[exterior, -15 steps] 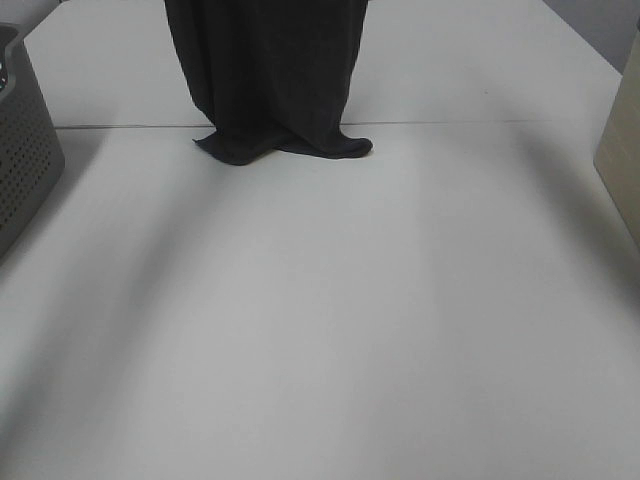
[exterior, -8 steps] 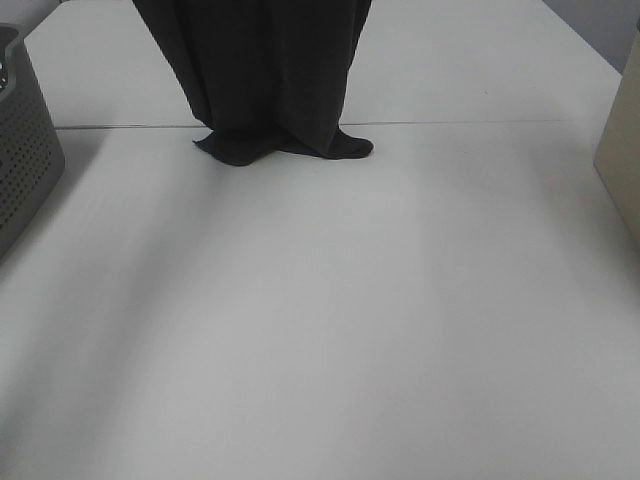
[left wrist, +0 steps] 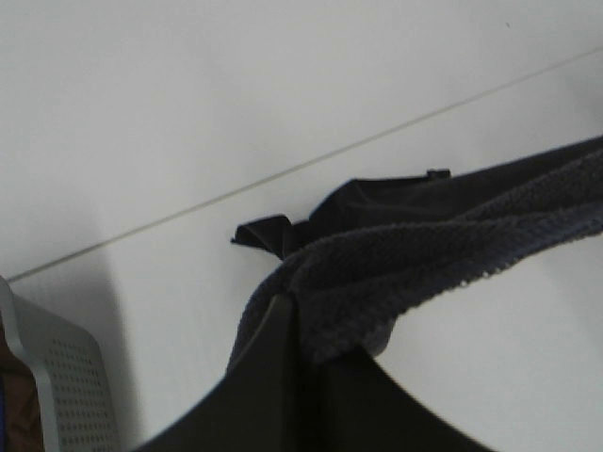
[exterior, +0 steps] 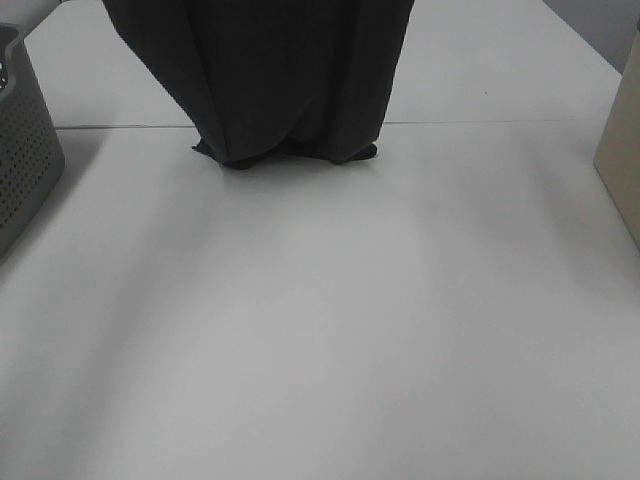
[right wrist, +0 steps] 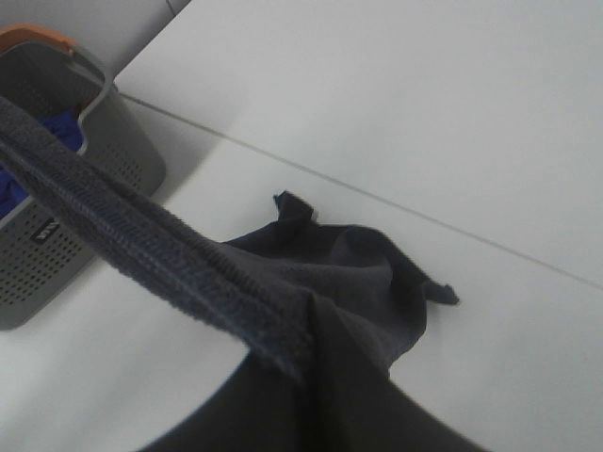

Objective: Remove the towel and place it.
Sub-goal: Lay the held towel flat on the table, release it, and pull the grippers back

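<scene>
White tabletop (exterior: 330,320) carries the bunched lower folds of the dark charcoal towel (exterior: 270,70), which hangs like a wide curtain at the far middle. A grey perforated basket (exterior: 25,150) stands at the left edge, well apart from it. The left gripper (left wrist: 294,320) and right gripper (right wrist: 306,363) each pinch the towel's upper edge.

The towel (exterior: 280,80) hangs down from above (top out of frame), its bottom edge bunched on the table (exterior: 320,320).
</scene>
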{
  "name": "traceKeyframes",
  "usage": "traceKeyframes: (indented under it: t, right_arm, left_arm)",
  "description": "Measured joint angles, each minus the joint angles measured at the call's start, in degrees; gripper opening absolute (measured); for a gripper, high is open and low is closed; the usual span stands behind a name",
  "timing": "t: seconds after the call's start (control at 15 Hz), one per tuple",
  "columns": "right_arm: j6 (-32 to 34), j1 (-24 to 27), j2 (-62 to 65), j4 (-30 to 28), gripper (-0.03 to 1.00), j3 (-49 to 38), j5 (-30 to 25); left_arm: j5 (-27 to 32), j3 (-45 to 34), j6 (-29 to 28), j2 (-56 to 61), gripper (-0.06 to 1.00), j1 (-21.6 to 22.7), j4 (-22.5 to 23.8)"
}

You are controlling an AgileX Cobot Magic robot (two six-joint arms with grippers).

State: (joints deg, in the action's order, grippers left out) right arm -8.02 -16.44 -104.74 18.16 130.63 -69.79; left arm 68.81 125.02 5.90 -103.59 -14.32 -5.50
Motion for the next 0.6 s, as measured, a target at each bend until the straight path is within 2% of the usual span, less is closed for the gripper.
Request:
traceKeyframes:
  t: [0.27, 0.6]
  right_arm:
    - [0.0, -0.1, 12.7, 2.6, 0.01, -20.2, 0.0]
    - [0.0, -0.6, 25.3, 4.9, 0.01, -38.3, 0.2]
  left_arm:
    - [-0.2, -17.6, -0.6, 12.5, 0.00, -0.5, -2.5]
    - [-1.7, -39.8, -4.4, 27.9, 0.00, -0.7, -6.1]
